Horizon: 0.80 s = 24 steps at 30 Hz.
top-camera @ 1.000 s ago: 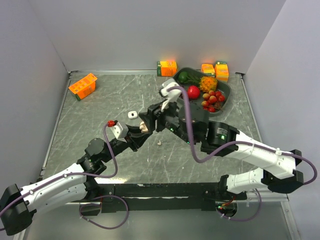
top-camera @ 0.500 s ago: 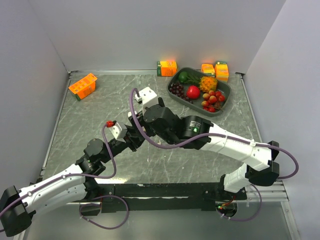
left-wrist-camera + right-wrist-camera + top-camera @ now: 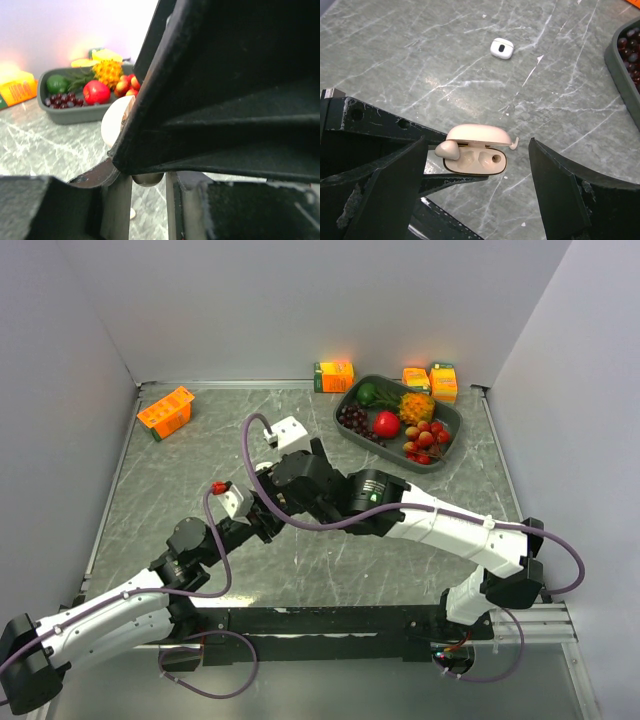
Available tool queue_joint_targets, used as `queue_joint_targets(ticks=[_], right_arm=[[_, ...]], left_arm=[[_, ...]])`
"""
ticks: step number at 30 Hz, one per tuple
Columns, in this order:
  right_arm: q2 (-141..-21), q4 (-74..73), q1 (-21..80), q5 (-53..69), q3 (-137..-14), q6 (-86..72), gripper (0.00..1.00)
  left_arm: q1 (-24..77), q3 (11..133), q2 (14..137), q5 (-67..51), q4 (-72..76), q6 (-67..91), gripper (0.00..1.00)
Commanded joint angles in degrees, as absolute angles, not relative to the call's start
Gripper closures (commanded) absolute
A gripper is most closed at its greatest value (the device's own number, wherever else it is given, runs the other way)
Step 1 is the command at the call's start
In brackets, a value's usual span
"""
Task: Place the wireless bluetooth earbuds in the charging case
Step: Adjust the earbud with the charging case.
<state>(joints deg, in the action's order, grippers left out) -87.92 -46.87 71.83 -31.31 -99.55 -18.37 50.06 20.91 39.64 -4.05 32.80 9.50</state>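
A beige charging case (image 3: 480,164) is held above the table with its lid (image 3: 477,135) up. My left gripper (image 3: 149,196) is shut on it, and its dark fingers (image 3: 452,181) show under the case in the right wrist view. One beige earbud (image 3: 447,149) rests at the case's left end, standing proud of the rim. The other socket (image 3: 495,158) is empty. My right gripper (image 3: 480,192) hangs open just above, its jaws wide to either side of the case and touching nothing. A second beige earbud (image 3: 515,143) lies on the table behind the case. In the top view the case is hidden under my right wrist (image 3: 290,480).
A small white case (image 3: 501,48) lies farther back on the table. A grey tray (image 3: 455,435) of fruit stands at the back right. Orange boxes (image 3: 430,380) sit at the back left (image 3: 165,410), back middle (image 3: 334,375) and behind the tray.
My right arm has come down over the left gripper and its jaws have opened wide. The left arm has held still with the case.
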Motion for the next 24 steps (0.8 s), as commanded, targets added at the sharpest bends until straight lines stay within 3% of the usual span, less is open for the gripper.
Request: queue_joint_targets(ticks=[1,24], right_arm=[[-88.4,-48.4,71.0,-32.6,-101.1,-19.5,0.11],[-83.4,-48.6,71.0,-33.0,-97.6,-19.7,0.12]], left_arm=[[50.2,23.6,38.6,-3.9,34.6,8.9,0.99],[50.2,23.5,37.7,-2.3,34.2,8.2,0.99]])
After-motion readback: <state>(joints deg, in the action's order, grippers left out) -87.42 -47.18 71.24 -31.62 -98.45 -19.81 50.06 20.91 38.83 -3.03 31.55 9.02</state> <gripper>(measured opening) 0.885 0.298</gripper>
